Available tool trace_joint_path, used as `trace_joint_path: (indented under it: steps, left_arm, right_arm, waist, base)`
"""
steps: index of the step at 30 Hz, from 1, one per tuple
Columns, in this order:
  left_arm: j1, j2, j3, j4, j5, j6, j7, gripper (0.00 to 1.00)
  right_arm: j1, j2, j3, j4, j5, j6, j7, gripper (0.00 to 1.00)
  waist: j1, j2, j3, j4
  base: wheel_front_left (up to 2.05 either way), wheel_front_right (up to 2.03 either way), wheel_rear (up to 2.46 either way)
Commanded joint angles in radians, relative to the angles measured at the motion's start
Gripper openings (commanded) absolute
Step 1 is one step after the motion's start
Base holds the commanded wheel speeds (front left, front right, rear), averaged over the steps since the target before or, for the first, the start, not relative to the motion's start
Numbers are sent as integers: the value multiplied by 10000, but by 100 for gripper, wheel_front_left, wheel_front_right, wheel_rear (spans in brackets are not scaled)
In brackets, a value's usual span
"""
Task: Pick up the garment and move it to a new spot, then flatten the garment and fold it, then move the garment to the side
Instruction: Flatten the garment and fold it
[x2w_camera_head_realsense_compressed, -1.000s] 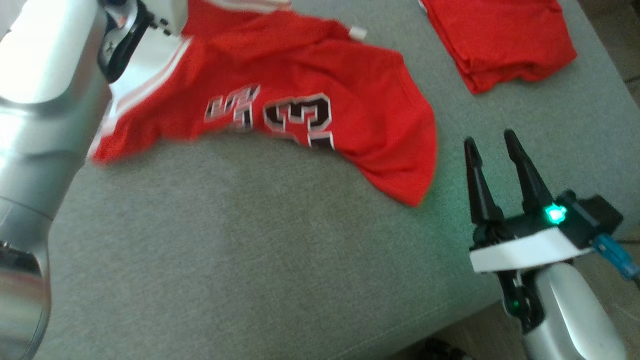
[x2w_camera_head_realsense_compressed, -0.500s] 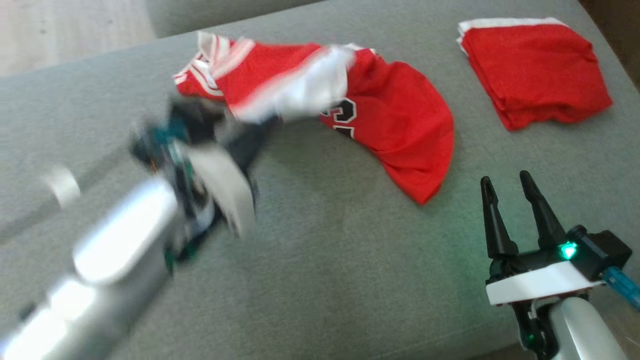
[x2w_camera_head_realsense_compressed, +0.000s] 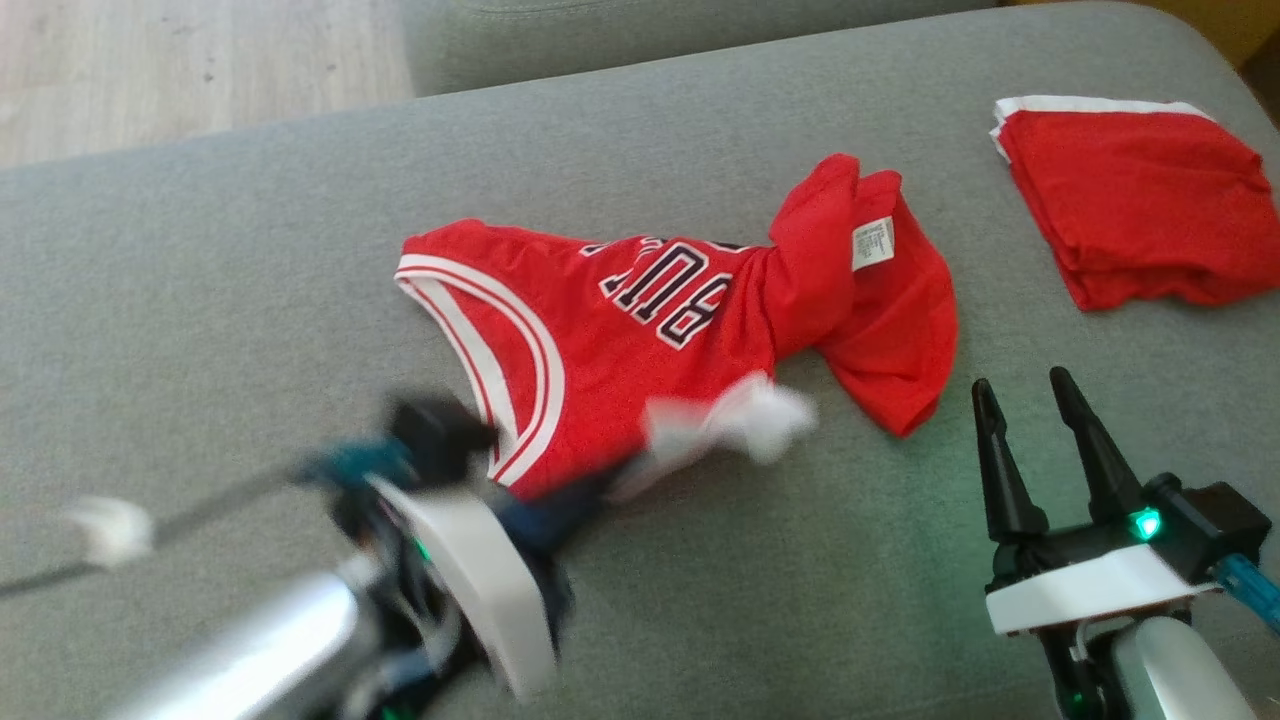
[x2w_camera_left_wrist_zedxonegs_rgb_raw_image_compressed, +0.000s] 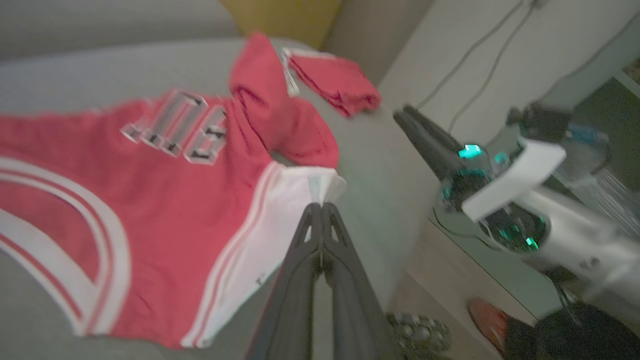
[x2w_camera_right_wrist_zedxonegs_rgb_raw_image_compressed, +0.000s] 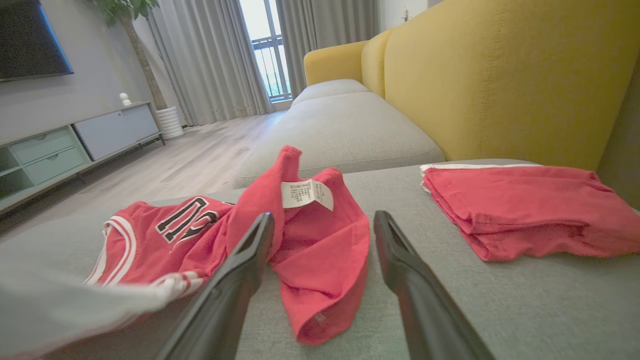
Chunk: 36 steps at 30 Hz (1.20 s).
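Note:
The garment is a red jersey (x2w_camera_head_realsense_compressed: 640, 330) with white trim and black lettering, lying crumpled on the grey sofa cushion (x2w_camera_head_realsense_compressed: 230, 280); a white label shows on its bunched right end. My left gripper (x2w_camera_head_realsense_compressed: 622, 476), blurred at the lower left, is shut on the jersey's white-trimmed edge. The left wrist view shows the left gripper (x2w_camera_left_wrist_zedxonegs_rgb_raw_image_compressed: 320, 206) with its fingertips pinched together on that white edge of the jersey (x2w_camera_left_wrist_zedxonegs_rgb_raw_image_compressed: 165, 200). My right gripper (x2w_camera_head_realsense_compressed: 1021, 382) stands open and empty just right of the jersey's lower tip. The right gripper (x2w_camera_right_wrist_zedxonegs_rgb_raw_image_compressed: 324, 220) points at the jersey (x2w_camera_right_wrist_zedxonegs_rgb_raw_image_compressed: 320, 260) from close by.
A folded red garment (x2w_camera_head_realsense_compressed: 1130, 200) lies at the cushion's far right, in front of the yellow backrest (x2w_camera_right_wrist_zedxonegs_rgb_raw_image_compressed: 500, 75). Wooden floor (x2w_camera_head_realsense_compressed: 150, 60) lies beyond the cushion's far edge. The cushion's near edge runs close to my right wrist.
The head camera has shifted. My left arm swung from the upper left to the lower left front, dragging the jersey's edge; the jersey turned over and shifted. The right gripper stayed open.

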<state>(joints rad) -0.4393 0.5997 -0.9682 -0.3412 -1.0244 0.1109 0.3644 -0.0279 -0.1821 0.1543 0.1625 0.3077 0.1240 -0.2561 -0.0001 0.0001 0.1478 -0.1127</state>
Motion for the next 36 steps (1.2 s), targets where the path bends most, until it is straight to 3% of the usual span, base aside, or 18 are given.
trace_joint_path:
  steps: [1,13,18,23,29,36]
  left_arm:
    - [-1034,391,1119,-367,460,305,-568,0]
    - [-1653,774,3207,1097,1868,1378,-3289,0]
    - [-1718,935,3906,803,2003,1655,-4088,0]
    - [-2033,1274,4313,196,2203,1829,-4192,0]
    - [-3631,1247,3806,705,2821,1010,-3648,0]
    - [-7142,-573,2887,3229,3606,-467,-3454,0]
  right_arm:
    - [-184,-211,250,-306,-37,67,-57,100]
    - [-475,-320,400,-204,25,67,-57,100]
    - [-466,-348,351,-175,22,67,-57,100]
    - [-322,-330,265,-129,22,67,-57,100]
    - [-290,-273,390,-91,39,67,-57,100]
    - [-631,-201,672,-30,116,67,-57,100]
  waist:
    - [1,-1,4,78]
    - [1,-1,214,328]
    - [1,-1,110,493]
    - [1,-1,-140,700]
    - [1,-1,-378,749]
    - [1,-1,-388,158]
  base:
    - [0,0,0]
    - [0,0,0]
    - [0,0,0]
    - [0,0,0]
    - [0,0,0]
    - [0,0,0]
